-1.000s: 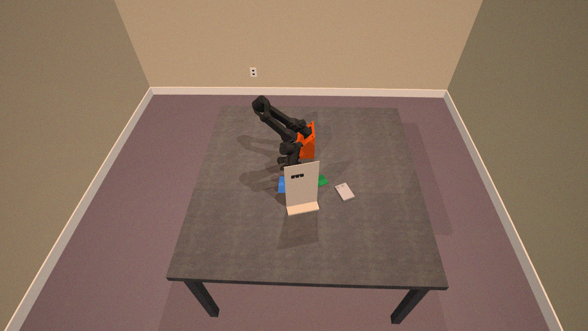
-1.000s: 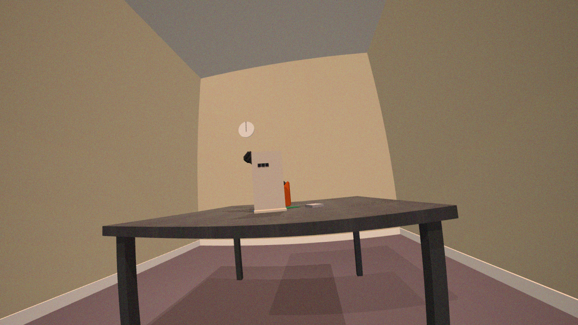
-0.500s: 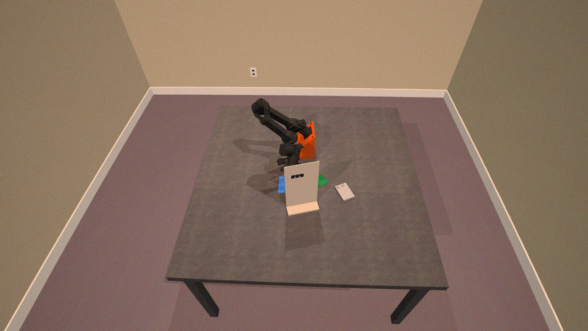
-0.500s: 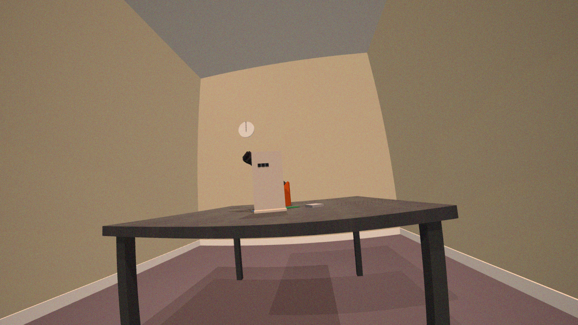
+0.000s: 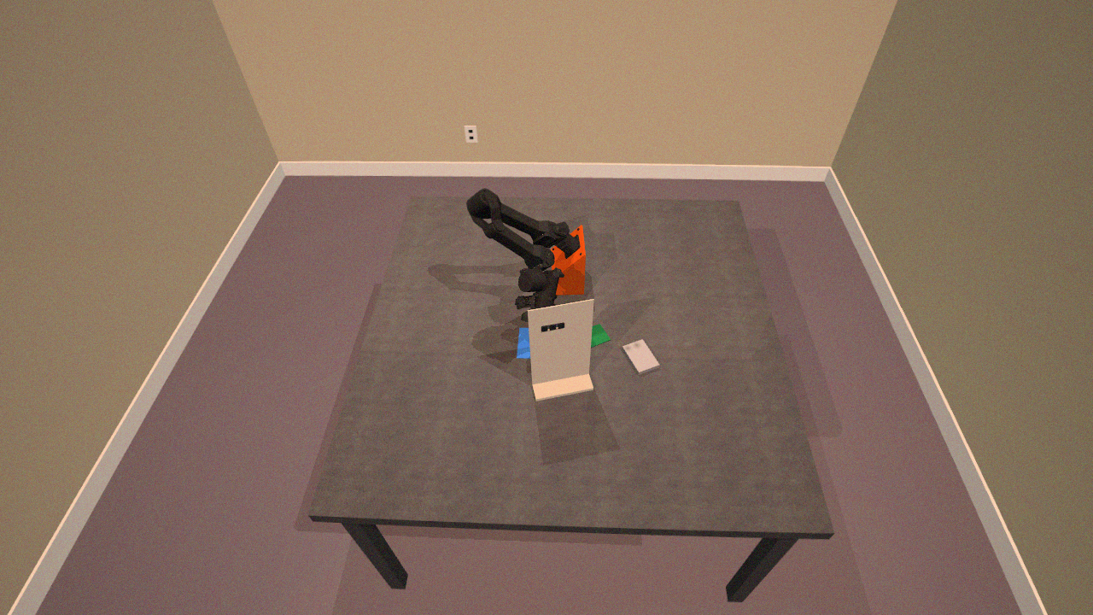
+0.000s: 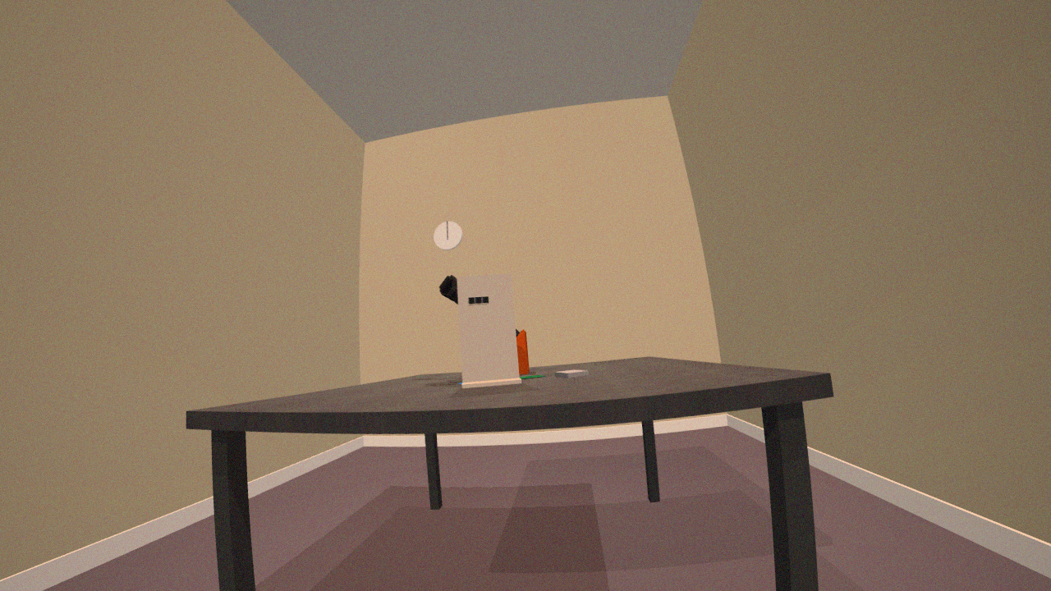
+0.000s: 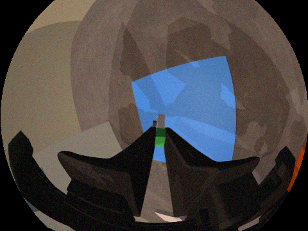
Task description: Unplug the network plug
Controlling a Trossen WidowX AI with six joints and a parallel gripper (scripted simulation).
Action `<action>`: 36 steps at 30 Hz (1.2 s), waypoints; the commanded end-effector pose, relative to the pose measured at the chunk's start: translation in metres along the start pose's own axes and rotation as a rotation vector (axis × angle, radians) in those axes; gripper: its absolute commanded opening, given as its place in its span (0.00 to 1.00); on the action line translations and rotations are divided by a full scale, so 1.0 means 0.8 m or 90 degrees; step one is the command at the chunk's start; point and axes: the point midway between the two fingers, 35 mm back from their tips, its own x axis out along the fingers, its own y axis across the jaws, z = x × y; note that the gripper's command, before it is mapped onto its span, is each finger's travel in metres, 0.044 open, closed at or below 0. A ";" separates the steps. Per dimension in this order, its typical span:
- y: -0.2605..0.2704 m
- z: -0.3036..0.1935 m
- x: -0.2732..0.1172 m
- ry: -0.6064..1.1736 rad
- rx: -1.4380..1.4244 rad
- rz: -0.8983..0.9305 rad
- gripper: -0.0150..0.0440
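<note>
Green and grey plug (image 7: 160, 137) between the gripper's (image 7: 160, 129) black fingers.

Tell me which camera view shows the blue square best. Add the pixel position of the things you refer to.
The wrist view: most of the blue square (image 5: 523, 343) (image 6: 461, 383) (image 7: 208, 86) shows there, with only its near edge partly covered by the gripper (image 7: 159, 131). The top view shows a strip beside the upright panel (image 5: 561, 351) (image 6: 488, 337) (image 7: 80, 139); the exterior view, barely a sliver.

Top view looks down from far, exterior looks level; both share the panel (image 5: 561, 351) (image 6: 488, 337) (image 7: 80, 141) near centre.
</note>
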 end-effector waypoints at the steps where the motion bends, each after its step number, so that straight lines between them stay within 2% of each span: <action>1: -0.006 0.000 0.003 0.002 -0.007 -0.005 0.25; 28: -0.006 0.003 0.009 0.000 -0.003 -0.001 0.25; 34: -0.006 0.003 0.009 0.000 -0.003 -0.001 0.52; 36: -0.006 0.003 0.009 0.000 -0.003 -0.001 0.52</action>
